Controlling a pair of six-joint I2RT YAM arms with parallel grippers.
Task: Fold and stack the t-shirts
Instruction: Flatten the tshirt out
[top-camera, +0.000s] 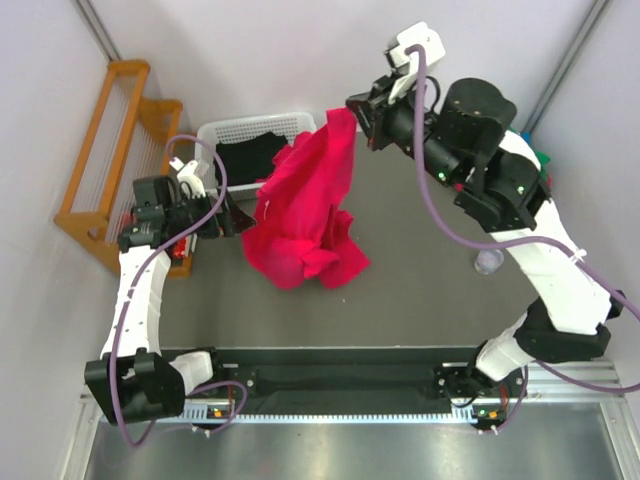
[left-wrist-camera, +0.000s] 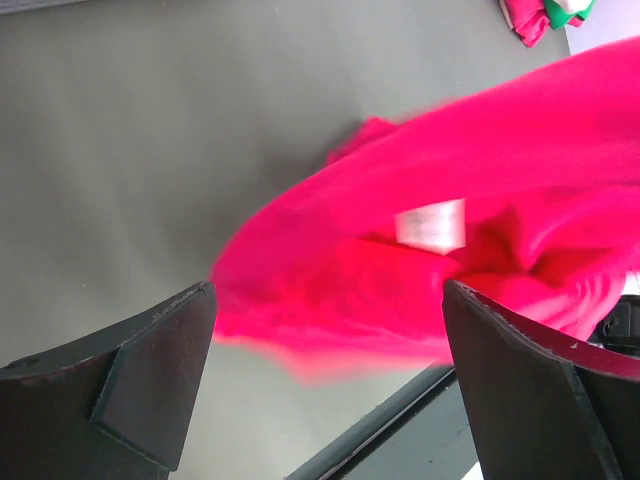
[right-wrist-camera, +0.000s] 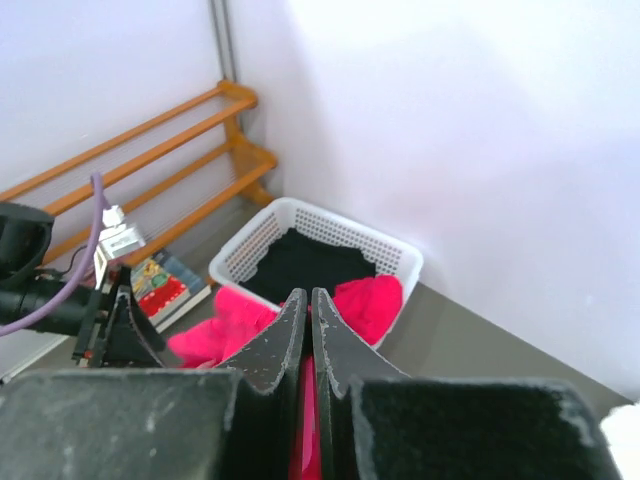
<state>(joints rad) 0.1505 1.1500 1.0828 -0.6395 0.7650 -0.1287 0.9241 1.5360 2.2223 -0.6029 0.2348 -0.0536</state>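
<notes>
A crimson-red t-shirt (top-camera: 310, 205) hangs from my right gripper (top-camera: 358, 115), which is shut on its top edge above the table's far side; its lower part hangs free in the air. In the right wrist view the red cloth (right-wrist-camera: 222, 322) spreads below the closed fingers (right-wrist-camera: 288, 330). My left gripper (top-camera: 232, 215) is open, just left of the hanging shirt. The left wrist view shows the shirt (left-wrist-camera: 480, 250) with its white neck label (left-wrist-camera: 430, 225) beyond the open fingers (left-wrist-camera: 150, 370). A black t-shirt (top-camera: 248, 155) lies in the white basket (top-camera: 232, 128).
A clear cup (top-camera: 489, 261) stands on the table at the right. A wooden rack (top-camera: 110, 150) stands left of the basket. Green and red cloth (left-wrist-camera: 550, 15) lies at the table's far right edge. Books (right-wrist-camera: 160, 285) lie on the table by the rack.
</notes>
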